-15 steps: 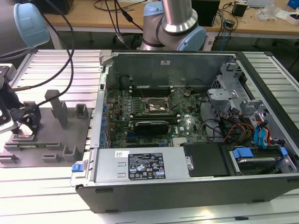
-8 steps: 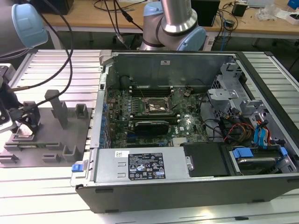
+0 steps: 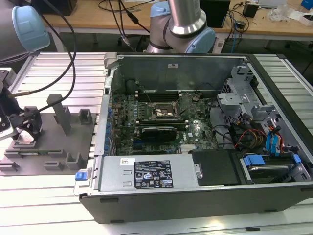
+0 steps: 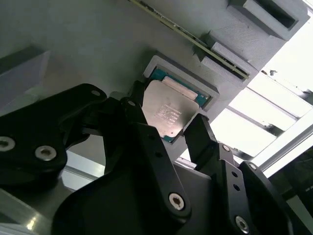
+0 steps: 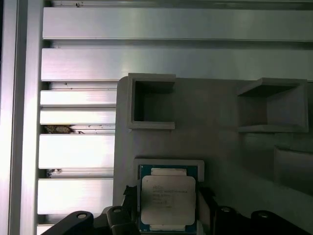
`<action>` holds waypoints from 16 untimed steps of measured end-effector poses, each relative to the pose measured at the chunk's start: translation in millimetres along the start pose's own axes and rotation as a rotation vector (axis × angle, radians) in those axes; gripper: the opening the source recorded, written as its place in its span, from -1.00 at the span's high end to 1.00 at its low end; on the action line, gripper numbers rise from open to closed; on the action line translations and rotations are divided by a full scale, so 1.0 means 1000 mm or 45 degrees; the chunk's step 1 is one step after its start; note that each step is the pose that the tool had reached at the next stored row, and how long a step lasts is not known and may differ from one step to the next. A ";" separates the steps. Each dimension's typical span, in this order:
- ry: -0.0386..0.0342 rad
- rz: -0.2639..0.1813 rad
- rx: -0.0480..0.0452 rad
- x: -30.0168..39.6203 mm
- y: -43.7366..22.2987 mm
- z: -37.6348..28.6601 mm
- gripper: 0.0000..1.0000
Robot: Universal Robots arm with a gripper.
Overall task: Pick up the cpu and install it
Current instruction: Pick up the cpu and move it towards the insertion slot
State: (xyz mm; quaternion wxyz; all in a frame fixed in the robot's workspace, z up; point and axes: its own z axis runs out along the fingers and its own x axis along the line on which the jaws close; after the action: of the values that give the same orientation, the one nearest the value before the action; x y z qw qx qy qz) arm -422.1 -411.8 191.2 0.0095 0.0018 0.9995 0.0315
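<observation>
Tool (image 4: 167, 108) straddles cpu (image 5: 167, 198) in grey holder (image 5: 220, 147) | clamped or not: cannot tell

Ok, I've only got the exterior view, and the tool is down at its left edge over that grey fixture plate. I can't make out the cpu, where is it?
Observer: In the first wrist view the cpu lies flat in a shallow square pocket of the grey plate, metal lid up.
Operator: How close is the tool?
Observer: In both wrist views the tool is right at the cpu, directly over its pocket.
Operator: Is it lifted yet?
Observer: No, it looks seated, with the pocket's rim framing it.
</observation>
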 end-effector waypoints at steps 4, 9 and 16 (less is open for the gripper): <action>-0.0001 0.000 -0.001 0.0000 -0.0001 0.0017 -0.21; 0.0000 0.000 -0.001 0.0000 -0.0002 0.0027 -0.21; 0.0000 0.000 -0.001 0.0000 -0.0002 0.0027 -0.21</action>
State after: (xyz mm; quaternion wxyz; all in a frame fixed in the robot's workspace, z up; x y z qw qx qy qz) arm -422.1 -411.8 188.4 0.0095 0.0019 0.9994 0.0319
